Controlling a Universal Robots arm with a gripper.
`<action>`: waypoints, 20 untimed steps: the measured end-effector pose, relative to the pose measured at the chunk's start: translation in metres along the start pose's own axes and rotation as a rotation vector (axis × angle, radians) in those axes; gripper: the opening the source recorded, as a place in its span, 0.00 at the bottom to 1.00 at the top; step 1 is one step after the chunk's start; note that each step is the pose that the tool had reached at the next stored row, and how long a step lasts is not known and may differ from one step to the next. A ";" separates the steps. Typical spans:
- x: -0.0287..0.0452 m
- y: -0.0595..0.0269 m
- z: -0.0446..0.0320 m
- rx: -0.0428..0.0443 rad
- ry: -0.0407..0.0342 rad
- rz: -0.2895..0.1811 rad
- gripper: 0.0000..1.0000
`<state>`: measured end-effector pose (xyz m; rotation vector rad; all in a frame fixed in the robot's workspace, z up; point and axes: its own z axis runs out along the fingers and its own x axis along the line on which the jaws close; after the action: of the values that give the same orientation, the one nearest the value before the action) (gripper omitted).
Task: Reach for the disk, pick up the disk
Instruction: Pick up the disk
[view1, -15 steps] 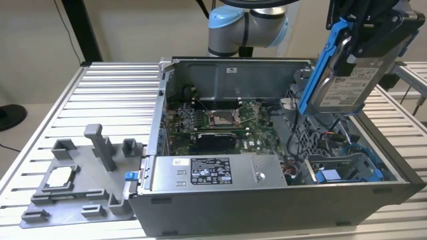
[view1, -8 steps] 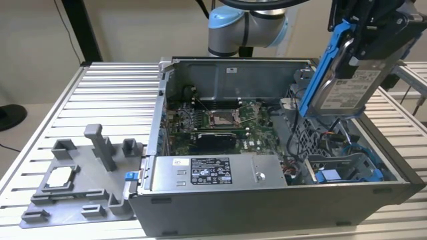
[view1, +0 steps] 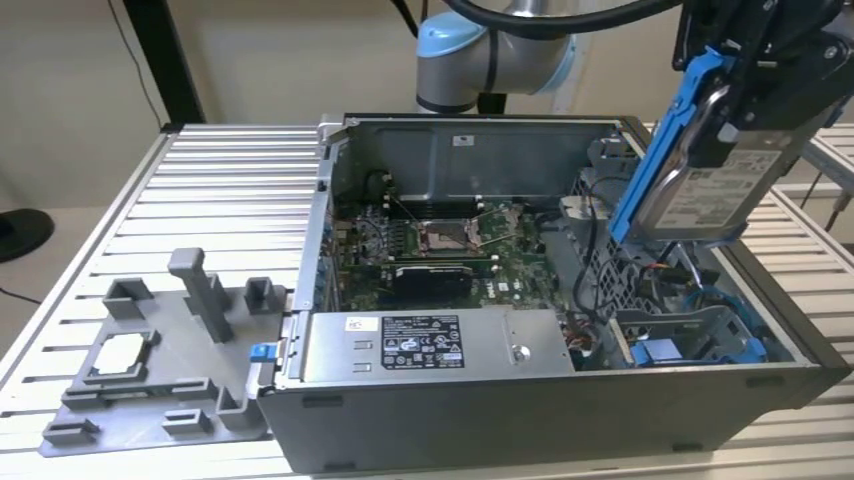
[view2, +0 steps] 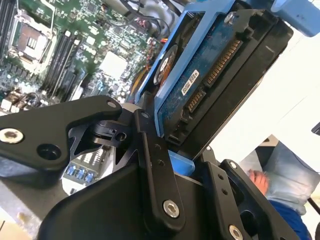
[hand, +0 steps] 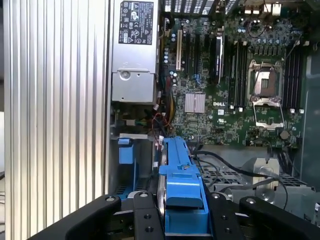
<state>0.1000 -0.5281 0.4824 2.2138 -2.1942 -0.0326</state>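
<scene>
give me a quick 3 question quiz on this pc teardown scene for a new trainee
1. True or false: the disk is lying flat in its bay inside the computer case.
2. Multiple choice: what is the gripper doing? A) hanging open over the motherboard B) shut on the disk C) touching the power supply
3. Fill in: on the grey fixture plate at the exterior view's left sits a small square ____.

Key
1. False. It is held up above the open case, tilted on edge.
2. B. In the second wrist view the black fingers clamp the blue-framed disk.
3. Chip.
</scene>
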 end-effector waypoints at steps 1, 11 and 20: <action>0.0031 -0.0020 0.0000 -0.0001 0.0000 0.000 0.00; 0.0252 -0.0100 -0.0003 -0.0005 0.0000 0.000 0.00; 0.0443 -0.0121 -0.0003 -0.0005 0.0000 0.000 0.00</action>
<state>0.1125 -0.5723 0.4824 2.2136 -2.1940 -0.0332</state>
